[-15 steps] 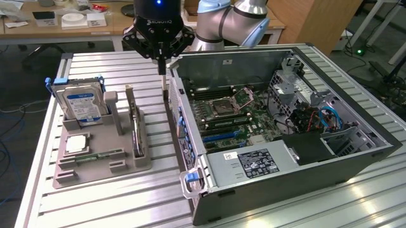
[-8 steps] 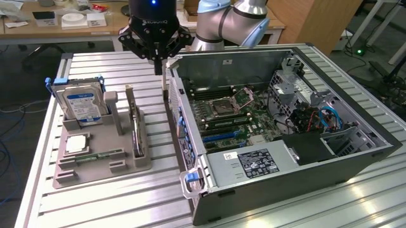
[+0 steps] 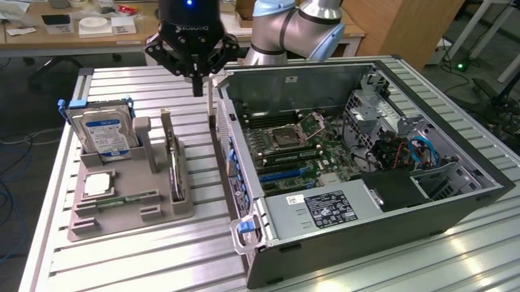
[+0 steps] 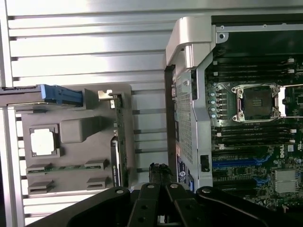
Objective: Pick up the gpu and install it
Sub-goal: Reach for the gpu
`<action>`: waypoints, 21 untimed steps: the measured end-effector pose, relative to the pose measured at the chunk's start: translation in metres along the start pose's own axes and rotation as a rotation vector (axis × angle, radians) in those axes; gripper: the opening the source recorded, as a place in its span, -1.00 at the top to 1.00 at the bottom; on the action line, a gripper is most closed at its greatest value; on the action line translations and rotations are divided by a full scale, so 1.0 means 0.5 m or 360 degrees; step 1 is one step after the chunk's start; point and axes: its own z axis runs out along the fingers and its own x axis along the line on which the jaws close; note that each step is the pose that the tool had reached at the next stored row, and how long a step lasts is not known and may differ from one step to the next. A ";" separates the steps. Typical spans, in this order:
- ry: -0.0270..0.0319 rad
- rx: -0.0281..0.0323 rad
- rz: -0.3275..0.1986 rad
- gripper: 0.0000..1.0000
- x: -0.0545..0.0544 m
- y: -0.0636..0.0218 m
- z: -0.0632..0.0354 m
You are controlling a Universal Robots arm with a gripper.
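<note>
**Grey tray bearing the gpu, black gripper hanging shut beside the open case**

A silvery slatted table (image 3: pixel 138 258) is carrying the whole arrangement. At the exterior view's left, a grey parts tray (image 3: pixel 162 213) is lying flat on it. In the tray's far slot, a silver hard drive (image 3: pixel 101 131) with a blue-and-white label is standing upright. Nearer the camera, a square processor chip (image 3: pixel 96 184) and a narrow green memory stick (image 3: pixel 126 199) are lying flat in their recesses. Along the tray's right side the gpu (image 3: pixel 173 164) is standing on its long edge in a slot, thin and dark, with nothing touching it.

Further right, the black gripper (image 3: pixel 197 91) is hanging with its fingertips pointing down. Its fingers are pressing together and clasping nothing. It is hovering above the strip of table between the tray and the case, near the gpu's far end and close to the case's side wall.

At the exterior view's right, the computer case (image 3: pixel 455 201) is lying on its side with its interior facing up. Inside, the green motherboard (image 3: pixel 313 159) is showing its processor socket (image 3: pixel 296 129). A labelled power supply (image 3: pixel 325 210) is sitting at the near end.
</note>
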 end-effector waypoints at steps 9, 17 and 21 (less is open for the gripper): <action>-0.00001 -0.00001 0.0000 0.79 0.018 -0.002 0.000; -0.00001 0.00000 0.0000 0.79 0.034 -0.003 -0.001; 0.00000 0.00000 0.0000 0.79 0.041 -0.004 -0.001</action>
